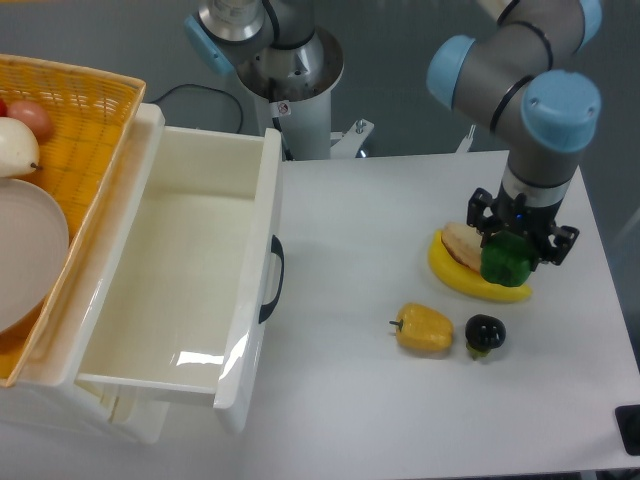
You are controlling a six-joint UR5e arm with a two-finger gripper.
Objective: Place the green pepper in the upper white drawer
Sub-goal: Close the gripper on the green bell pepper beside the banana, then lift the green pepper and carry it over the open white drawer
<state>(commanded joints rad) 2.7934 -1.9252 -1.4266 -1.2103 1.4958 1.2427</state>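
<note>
The green pepper (505,262) is glossy and dark green, held under my gripper (510,252) at the right of the table, just over a banana. My gripper's black fingers are shut on the pepper from both sides. The upper white drawer (240,310) is pulled open at the left, with its black curved handle (272,279) facing the table; nothing shows inside it. The pepper is well to the right of the drawer.
A banana (470,280) with a tan piece (460,243) on it lies under the gripper. A yellow pepper (424,329) and a small black fruit (485,333) sit in front. An orange woven basket (70,110) with a plate and fruit stands at far left.
</note>
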